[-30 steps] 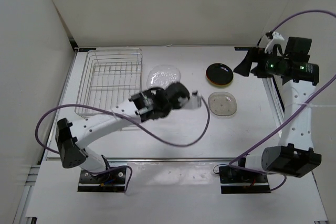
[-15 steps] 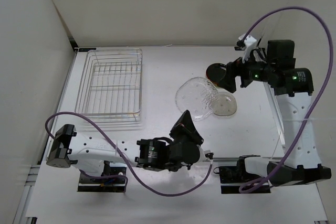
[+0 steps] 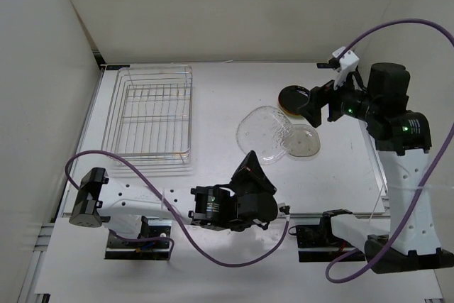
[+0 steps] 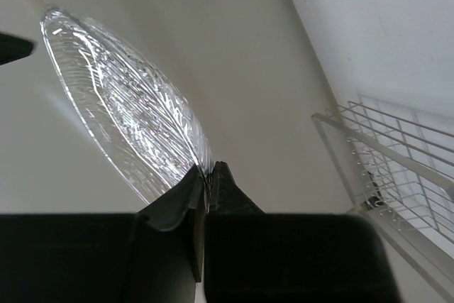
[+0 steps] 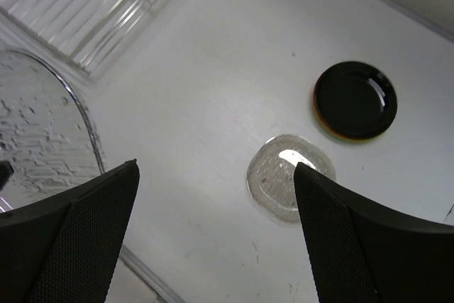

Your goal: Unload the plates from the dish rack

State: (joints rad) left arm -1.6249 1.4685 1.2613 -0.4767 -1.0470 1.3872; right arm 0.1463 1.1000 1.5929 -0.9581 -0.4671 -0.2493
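Note:
A ribbed clear plate (image 3: pixel 266 131) hangs tilted above the middle of the table. My left gripper (image 3: pixel 250 158) is shut on its near rim, and the left wrist view shows the jaws (image 4: pixel 207 171) pinching the plate's edge (image 4: pixel 120 94). The wire dish rack (image 3: pixel 152 113) at the left holds nothing. A glossy black plate (image 3: pixel 294 97) lies on an orange-red one, whose rim (image 5: pixel 323 123) peeks out. My right gripper (image 3: pixel 312 103) hovers open high over that area, with nothing between its fingers (image 5: pixel 215 167). A small clear plate (image 5: pixel 289 175) lies flat below it.
The rack's corner (image 4: pixel 397 157) shows at the right of the left wrist view, and the rack (image 5: pixel 92 5) at the right wrist view's top left. A purple cable (image 3: pixel 142 189) loops over my left arm. Walls close the left and back sides.
My left arm swung the clear plate from beside the rack to mid-table and tilted it up. My right gripper came in over the black plate, its jaws slightly narrower.

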